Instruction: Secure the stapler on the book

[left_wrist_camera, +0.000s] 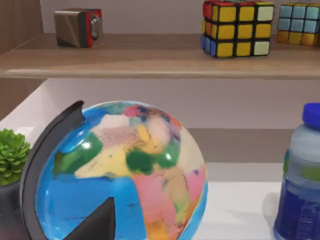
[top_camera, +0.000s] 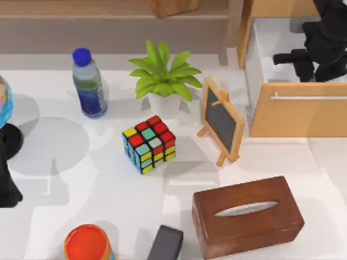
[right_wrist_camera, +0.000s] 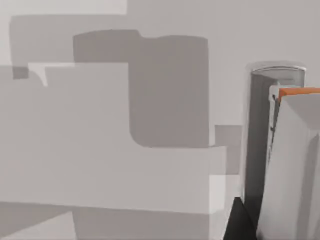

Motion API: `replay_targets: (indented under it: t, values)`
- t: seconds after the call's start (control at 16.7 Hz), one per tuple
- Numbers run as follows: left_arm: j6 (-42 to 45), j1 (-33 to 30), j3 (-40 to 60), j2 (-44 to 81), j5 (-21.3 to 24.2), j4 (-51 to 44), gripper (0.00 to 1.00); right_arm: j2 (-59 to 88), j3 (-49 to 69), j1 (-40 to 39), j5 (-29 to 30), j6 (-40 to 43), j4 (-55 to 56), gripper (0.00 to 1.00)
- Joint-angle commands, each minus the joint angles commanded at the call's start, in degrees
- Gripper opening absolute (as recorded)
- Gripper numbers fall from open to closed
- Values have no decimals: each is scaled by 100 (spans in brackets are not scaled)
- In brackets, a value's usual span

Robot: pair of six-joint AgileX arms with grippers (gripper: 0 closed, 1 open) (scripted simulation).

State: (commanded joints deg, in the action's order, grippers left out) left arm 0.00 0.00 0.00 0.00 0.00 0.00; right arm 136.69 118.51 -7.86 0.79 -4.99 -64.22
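Note:
A dark grey oblong object (top_camera: 165, 242) lies at the table's front edge, left of the tissue box; I cannot tell whether it is the stapler. The book is out of view. My right arm reaches into the open white-lined wooden drawer (top_camera: 295, 111) at the back right, and its gripper (top_camera: 283, 57) points left over the drawer floor. Close by in the right wrist view stands a grey upright slab with an orange top edge (right_wrist_camera: 295, 150). My left arm (top_camera: 6, 187) is parked at the left edge, beside the globe (left_wrist_camera: 125, 170).
A Rubik's cube (top_camera: 149, 143) sits mid-table. Behind it are a potted plant (top_camera: 162, 76) and a blue-capped bottle (top_camera: 88, 84). A small chalkboard easel (top_camera: 221, 119) stands to the right. A brown tissue box (top_camera: 246, 215) and an orange can (top_camera: 88, 244) are at the front.

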Motion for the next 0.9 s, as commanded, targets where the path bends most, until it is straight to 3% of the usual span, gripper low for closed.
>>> replay_targets:
  t: [0.42,0.9]
  values:
    - [0,0,0,0,0,0,100,-1418,-691,311,-192,946,357,0]
    - [0,0,0,0,0,0,100,-3151,-2231,1821,-373,2034,868,0]
